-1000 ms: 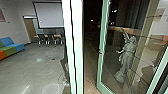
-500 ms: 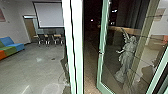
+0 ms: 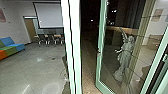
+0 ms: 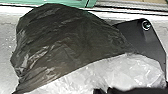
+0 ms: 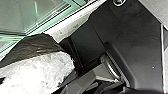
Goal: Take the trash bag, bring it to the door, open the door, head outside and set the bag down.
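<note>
Head view: green-framed glass door (image 3: 98, 58) open; setting my dark plastic trash bag (image 4: 65, 45) down outside remains; pincers' state I can't tell

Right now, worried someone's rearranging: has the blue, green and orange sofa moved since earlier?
No; the sofa sits as before relative to the white, black-edged screen.

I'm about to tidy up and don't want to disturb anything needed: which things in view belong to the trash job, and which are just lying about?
For the job:
dark, crinkled plastic trash bag
green-framed glass door

Just there:
blue, green and orange blocky sofa
white, dark-edged rectangular screen
pale grey, winged statue
</note>
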Tool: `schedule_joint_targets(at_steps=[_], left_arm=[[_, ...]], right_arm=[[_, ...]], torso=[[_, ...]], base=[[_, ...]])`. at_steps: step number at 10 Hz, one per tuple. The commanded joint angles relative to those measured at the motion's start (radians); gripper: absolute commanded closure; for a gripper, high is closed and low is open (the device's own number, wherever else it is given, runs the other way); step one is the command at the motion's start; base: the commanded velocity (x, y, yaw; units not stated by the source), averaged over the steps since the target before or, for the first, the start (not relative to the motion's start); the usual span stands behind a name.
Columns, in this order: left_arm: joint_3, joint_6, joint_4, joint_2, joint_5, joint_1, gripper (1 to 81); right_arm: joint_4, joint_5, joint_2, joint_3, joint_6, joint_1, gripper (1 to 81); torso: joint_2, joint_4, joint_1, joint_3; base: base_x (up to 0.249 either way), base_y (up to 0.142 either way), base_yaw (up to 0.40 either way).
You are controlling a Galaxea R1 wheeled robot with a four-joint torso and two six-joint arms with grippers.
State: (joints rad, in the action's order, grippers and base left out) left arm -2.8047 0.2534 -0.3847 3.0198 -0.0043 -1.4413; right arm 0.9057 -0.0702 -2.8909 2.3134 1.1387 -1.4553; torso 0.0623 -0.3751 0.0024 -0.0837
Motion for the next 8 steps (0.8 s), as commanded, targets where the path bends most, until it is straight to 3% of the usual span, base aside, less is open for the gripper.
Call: schedule_joint_targets(at_steps=[1, 8], left_arm=[[-0.006, 0.004, 0.013, -0.005, 0.049, 0.064, 81.1], [-0.003, 0.006, 0.032, -0.005, 0.059, 0.071, 81.1]], right_arm=[[0.015, -0.023, -0.013, 0.003, -0.002, 0.063, 1.0], [0.022, -0.022, -0.064, 0.096, -0.002, 0.045, 1.0]], torso=[[0.0, 0.0, 0.0, 0.0], [0.0, 0.0, 0.0, 0.0]], base=[[0.0, 0.0, 0.0], [0.0, 0.0, 0.0]])
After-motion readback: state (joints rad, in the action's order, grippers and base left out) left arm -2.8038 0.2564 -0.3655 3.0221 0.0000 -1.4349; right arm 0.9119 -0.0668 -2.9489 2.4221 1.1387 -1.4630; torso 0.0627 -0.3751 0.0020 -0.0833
